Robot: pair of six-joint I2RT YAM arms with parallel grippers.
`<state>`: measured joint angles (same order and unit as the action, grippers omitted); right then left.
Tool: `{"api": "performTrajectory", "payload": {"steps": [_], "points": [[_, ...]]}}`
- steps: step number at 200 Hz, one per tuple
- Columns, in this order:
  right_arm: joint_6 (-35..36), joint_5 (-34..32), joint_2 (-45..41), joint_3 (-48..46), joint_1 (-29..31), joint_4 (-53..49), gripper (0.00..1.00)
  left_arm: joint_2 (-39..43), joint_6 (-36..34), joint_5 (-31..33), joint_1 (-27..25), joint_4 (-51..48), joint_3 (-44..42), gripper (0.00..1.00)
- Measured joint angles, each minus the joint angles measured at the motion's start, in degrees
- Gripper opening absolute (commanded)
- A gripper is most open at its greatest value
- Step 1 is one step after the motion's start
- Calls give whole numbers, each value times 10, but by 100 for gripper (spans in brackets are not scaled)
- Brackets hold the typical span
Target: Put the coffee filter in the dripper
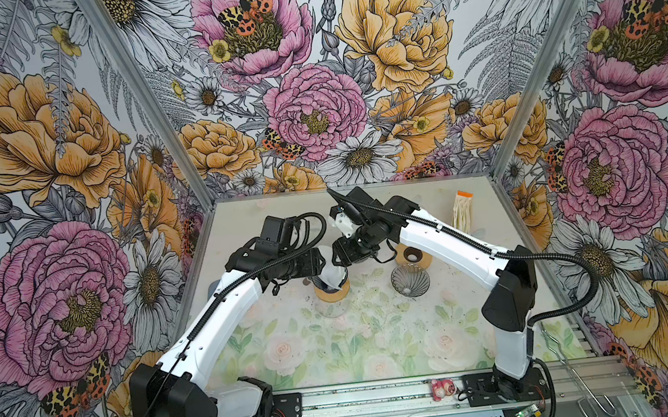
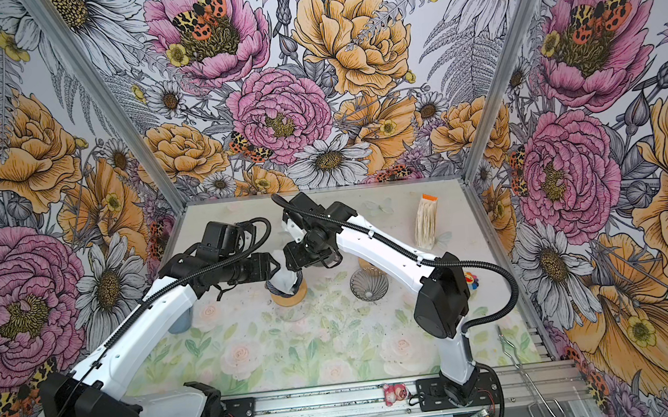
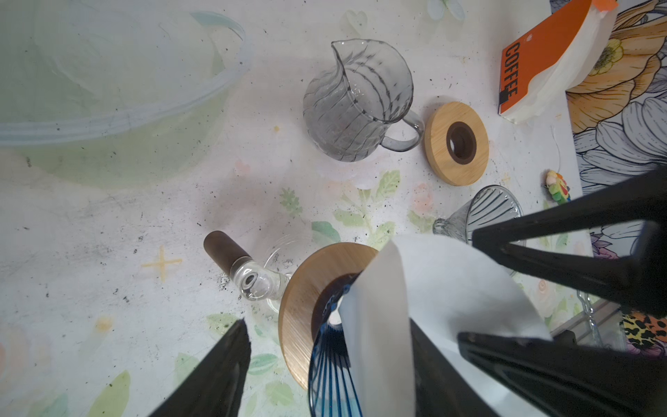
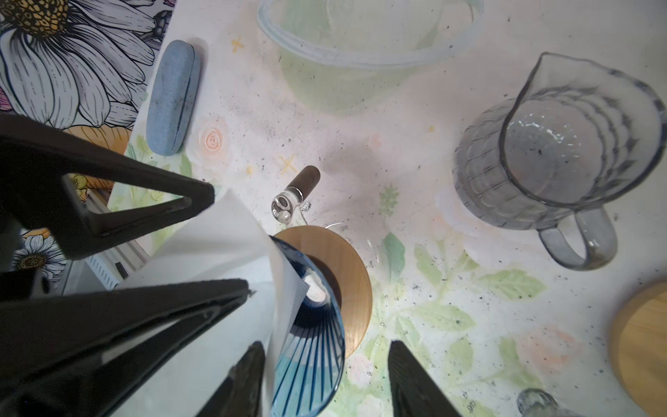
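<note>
Grey glass pitcher (image 4: 563, 151): upright, near the right pincer (image 4: 326, 344), handle turned toward a wooden ring (image 1: 412, 257) lying flat just right of that pincer.
Grey ribbed glass funnel (image 1: 410, 280): tilted, just in front of the ring.
Filter pack (image 1: 463, 214) with orange card: standing, well right of the right pincer, toward the back wall.
Blue case (image 4: 173, 97): well left of the left pincer (image 3: 328, 323).
Clear plastic bowl (image 4: 364, 61): beyond both pincers.
Small bright toy (image 3: 557, 186): far right.
Pink toy (image 1: 438, 389), metal tongs (image 1: 564, 362): well apart from both, by the front rail.
Table (image 1: 337, 343): flecked with dark specks.
</note>
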<state>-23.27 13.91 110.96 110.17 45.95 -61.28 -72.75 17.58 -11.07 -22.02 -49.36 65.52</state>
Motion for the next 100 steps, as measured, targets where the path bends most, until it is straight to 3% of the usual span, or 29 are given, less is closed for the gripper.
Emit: {"api": "performTrajectory", "payload": {"steps": [100], "points": [[7,-41,22,1,14,-17,57,0,0,-4,5,1,-24,64]]}}
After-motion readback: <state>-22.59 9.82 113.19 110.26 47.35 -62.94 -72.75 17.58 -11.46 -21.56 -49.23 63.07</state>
